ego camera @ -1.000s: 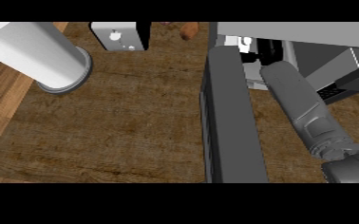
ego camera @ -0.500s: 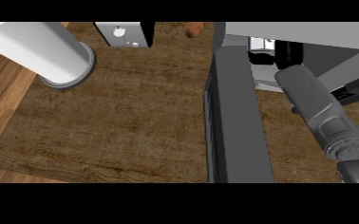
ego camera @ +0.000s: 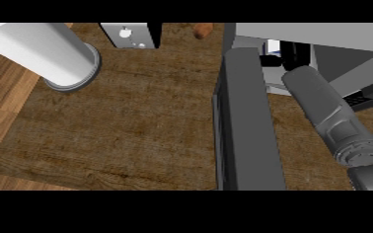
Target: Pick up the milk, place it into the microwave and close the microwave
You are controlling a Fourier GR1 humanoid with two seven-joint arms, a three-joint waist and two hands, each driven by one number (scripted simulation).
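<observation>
The milk (ego camera: 272,46), a white carton with blue on it, shows as a small patch inside the open microwave (ego camera: 306,33) at the upper right. My right forearm reaches up from the lower right into the cavity. Only black parts of my right hand (ego camera: 294,55) show, on both sides of the carton, curled round it. The forearm hides most of the hand. The microwave's dark grey door (ego camera: 247,123) stands open, running down the middle of the view. A white cylinder stands at the upper left, and my left arm and hand are out of view.
A grey box with a white knob (ego camera: 131,34) stands at the counter's back edge, with a small brown object (ego camera: 203,29) to its right. The wooden counter top (ego camera: 131,128) stretches left of the door.
My right forearm has shifted to the right and points further into the microwave. The milk stays in the cavity between the black parts of the hand. The whole view has slid slightly.
</observation>
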